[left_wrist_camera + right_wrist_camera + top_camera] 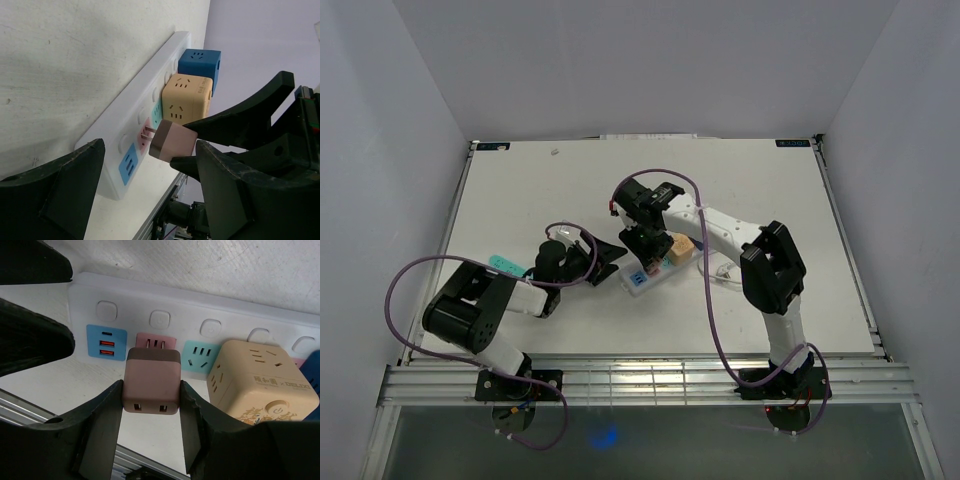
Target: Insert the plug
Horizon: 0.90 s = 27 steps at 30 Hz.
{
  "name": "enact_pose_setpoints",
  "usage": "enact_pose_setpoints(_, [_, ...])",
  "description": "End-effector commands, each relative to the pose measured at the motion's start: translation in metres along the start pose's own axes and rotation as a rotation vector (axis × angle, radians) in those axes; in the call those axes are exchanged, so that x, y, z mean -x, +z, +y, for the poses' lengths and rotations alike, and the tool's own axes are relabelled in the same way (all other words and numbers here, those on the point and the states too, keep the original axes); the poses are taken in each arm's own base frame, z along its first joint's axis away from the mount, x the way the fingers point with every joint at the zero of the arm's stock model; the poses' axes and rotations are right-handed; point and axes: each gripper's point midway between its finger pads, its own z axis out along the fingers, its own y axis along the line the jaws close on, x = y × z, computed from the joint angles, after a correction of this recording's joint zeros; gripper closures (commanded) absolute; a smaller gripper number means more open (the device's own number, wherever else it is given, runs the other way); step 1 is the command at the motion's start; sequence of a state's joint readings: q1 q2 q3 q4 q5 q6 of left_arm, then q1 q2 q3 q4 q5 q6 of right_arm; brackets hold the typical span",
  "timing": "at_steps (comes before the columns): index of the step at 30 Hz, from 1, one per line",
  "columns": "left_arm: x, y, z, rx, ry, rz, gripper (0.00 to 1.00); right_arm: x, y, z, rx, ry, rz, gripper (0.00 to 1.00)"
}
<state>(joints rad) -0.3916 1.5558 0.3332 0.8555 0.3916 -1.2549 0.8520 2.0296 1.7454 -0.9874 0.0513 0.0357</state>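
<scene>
Right pincer [150, 407] around pink plug [151, 382], prongs [146, 133] at pink socket [142, 340]

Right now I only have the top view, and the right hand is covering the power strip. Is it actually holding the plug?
Observer: Yes. The right hand clamps the pink plug by its sides.
Operator: Which socket is it lined up with?
Observer: The pink socket, between the blue USB panel and the teal socket.
Operator: Is it seated?
Observer: No. In the left wrist view the prongs are exposed at the socket face, and the plug body stands off the power strip.
</scene>
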Motion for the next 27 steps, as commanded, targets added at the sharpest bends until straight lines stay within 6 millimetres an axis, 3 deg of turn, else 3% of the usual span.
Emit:
enact_pose_setpoints(1, [-0.003,0.000,-0.004,-0.037,-0.012,0.000,0.17,0.002,0.023,-0.003,-0.010,-0.006,0.020,0.92])
enact_pose_setpoints(16, [-0.011,0.006,0.000,-0.038,-0.002,0.003,0.23,0.021,0.031,-0.006,-0.024,0.000,-0.018,0.92])
enact_pose_setpoints(27, [-0.015,0.008,-0.002,-0.045,0.002,0.010,0.24,0.010,0.047,-0.007,-0.030,-0.001,0.007,0.92])
